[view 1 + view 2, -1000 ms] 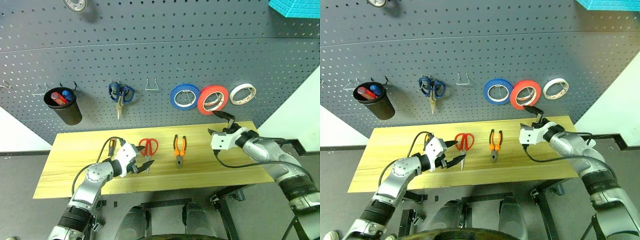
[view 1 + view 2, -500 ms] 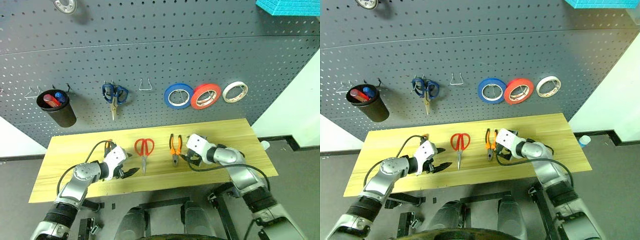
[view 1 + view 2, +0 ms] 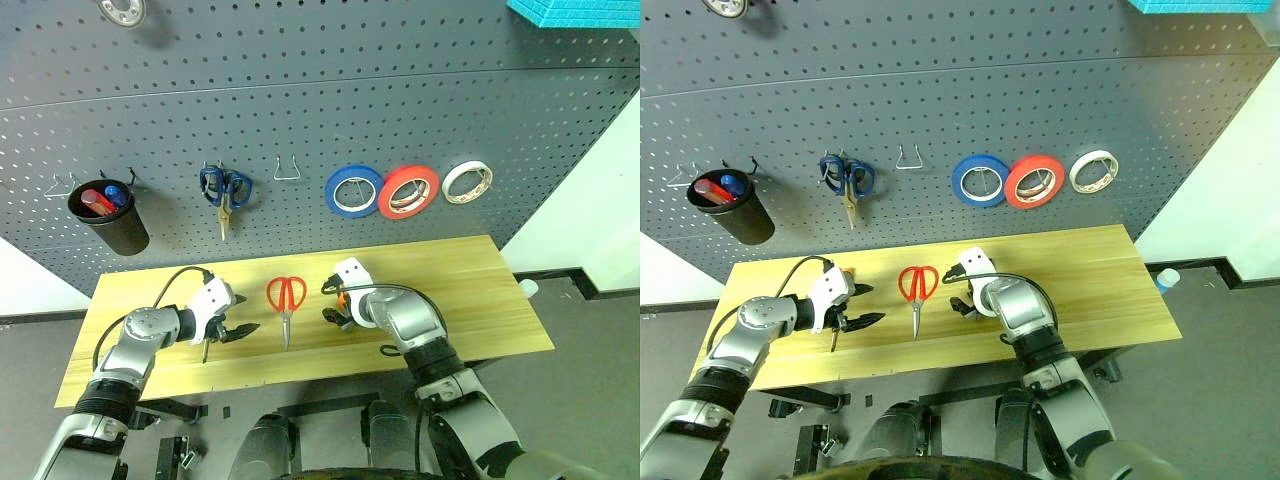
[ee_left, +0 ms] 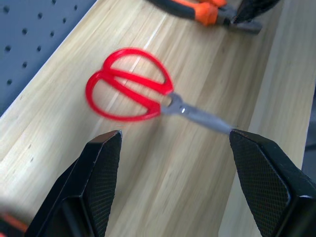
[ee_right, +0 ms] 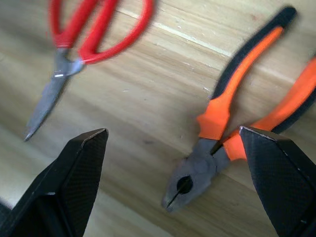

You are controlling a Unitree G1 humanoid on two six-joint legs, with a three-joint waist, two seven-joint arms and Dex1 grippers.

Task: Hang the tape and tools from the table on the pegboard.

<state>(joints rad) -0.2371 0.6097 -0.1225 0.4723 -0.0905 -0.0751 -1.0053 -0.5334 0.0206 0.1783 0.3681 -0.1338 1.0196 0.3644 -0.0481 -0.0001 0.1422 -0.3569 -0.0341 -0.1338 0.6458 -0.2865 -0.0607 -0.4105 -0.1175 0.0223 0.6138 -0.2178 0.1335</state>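
The red tape (image 3: 408,192) hangs on the pegboard (image 3: 400,90) between a blue roll and a white roll. On the table (image 3: 470,290) lie the red-handled scissors (image 3: 285,298) and, to their right, the orange-and-black pliers (image 5: 222,123). My right gripper (image 3: 333,305) hovers open just over the pliers, its fingers on either side of the nose, touching nothing. To the left of the scissors, my left gripper (image 3: 243,314) is open and empty, pointing at the scissors (image 4: 133,91). The screwdriver (image 3: 833,340) pokes out from under my left hand.
Blue-handled scissors (image 3: 224,187) and a black cup (image 3: 108,214) hang at the left of the pegboard. An empty wire hook (image 3: 288,168) sits between the blue scissors and the blue roll (image 3: 353,192). The white roll (image 3: 467,181) hangs furthest right.
My right gripper came down and left from below the hung red tape to over the pliers, rolling its wrist. My left gripper drew left, away from the scissors. The camera shifted too.
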